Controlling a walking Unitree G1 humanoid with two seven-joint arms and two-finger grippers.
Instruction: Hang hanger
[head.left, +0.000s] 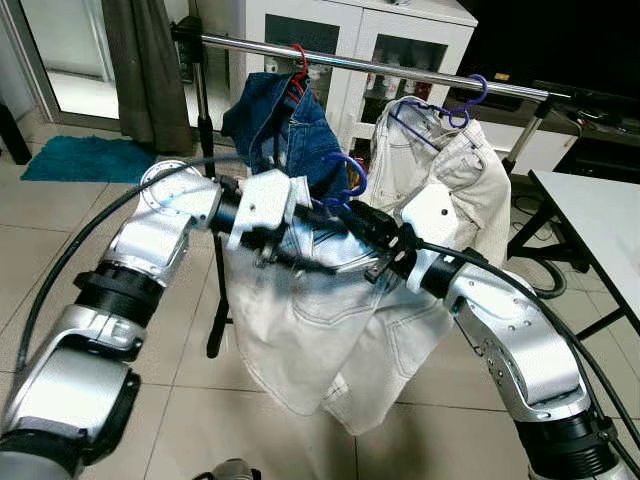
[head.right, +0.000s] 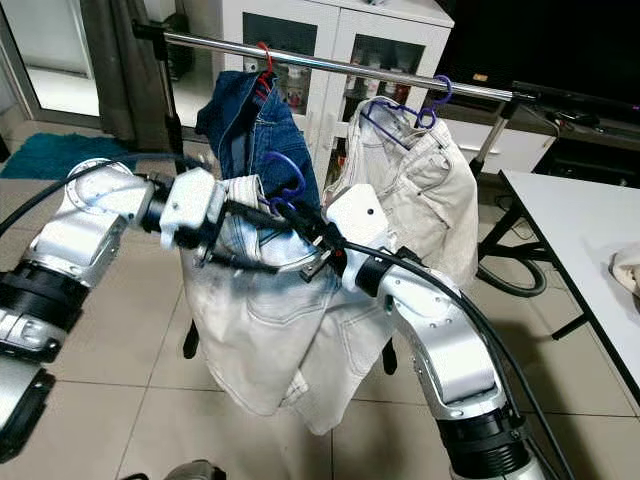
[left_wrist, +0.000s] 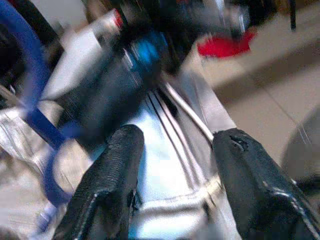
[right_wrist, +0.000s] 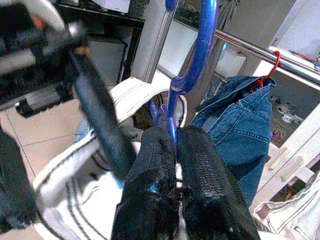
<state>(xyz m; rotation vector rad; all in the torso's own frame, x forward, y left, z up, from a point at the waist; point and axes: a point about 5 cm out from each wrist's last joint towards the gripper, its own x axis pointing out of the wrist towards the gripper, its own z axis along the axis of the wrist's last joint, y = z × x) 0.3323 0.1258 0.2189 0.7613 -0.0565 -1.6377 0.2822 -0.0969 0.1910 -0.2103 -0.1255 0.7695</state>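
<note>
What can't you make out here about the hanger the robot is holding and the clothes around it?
- Blue hanger: its shoulders are buried in the pale jeans, head views.
- Left pincer: left wrist view is blurred, so its contact with the cloth is unclear.
- Rail: its right end is lost against the dark background.

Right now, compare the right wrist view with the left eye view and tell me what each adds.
Right wrist view: the right gripper has its black fingers shut on the blue plastic hanger below its hook.

Left eye view: the chrome clothes rail spans much of its width, with a cream garment on a second blue hanger, and the left gripper is at the pale jeans.

Shared: blue denim jeans on a red hanger.
</note>
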